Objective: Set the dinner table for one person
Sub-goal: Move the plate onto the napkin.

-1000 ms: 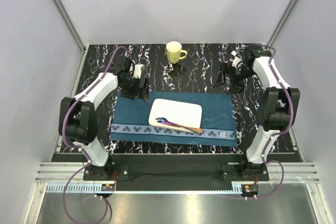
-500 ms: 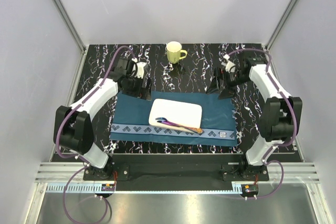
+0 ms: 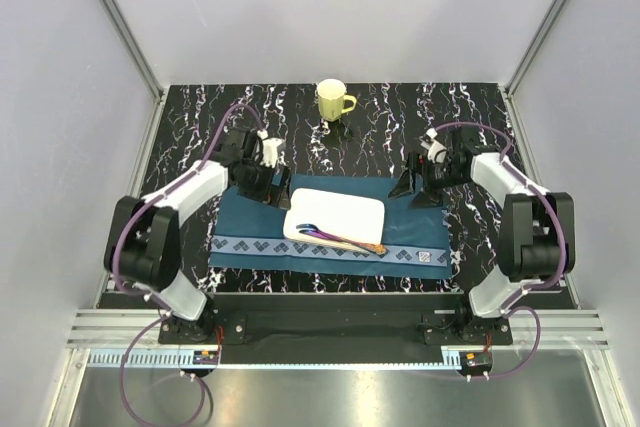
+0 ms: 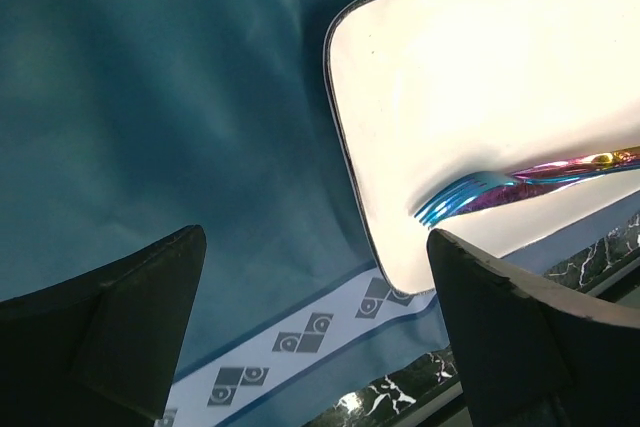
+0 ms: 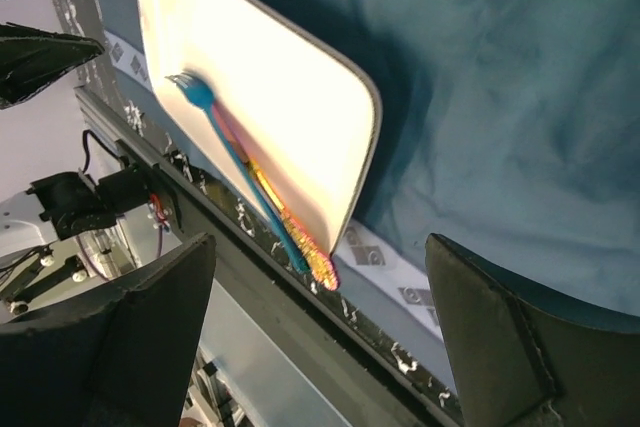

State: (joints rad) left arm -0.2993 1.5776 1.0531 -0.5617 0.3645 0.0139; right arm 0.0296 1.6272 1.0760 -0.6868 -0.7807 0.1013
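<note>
The dinner table [image 3: 385,137] is a black marble-veined top. A dark blue placemat [image 3: 250,222] lies on its near half, with a white rectangular plate [image 3: 340,212] on it. An iridescent fork [image 3: 345,239] lies across the plate's near edge. A yellow mug [image 3: 332,100] stands at the back centre. My left gripper [image 3: 260,187] is open and empty over the placemat, left of the plate. My right gripper [image 3: 415,190] is open and empty over the placemat, right of the plate. The left wrist view shows the plate [image 4: 500,77] and the fork [image 4: 500,187]. The right wrist view shows the plate [image 5: 270,87] and the fork [image 5: 250,182].
The placemat has a pale patterned border [image 3: 300,247] along its near edge, close to the table's front edge [image 5: 400,367]. White walls and aluminium posts enclose the table on three sides. Both arm bases stand at the near edge.
Both grippers have moved inward and nearer, over the placemat on either side of the plate. Plate, fork and mug have not moved.
</note>
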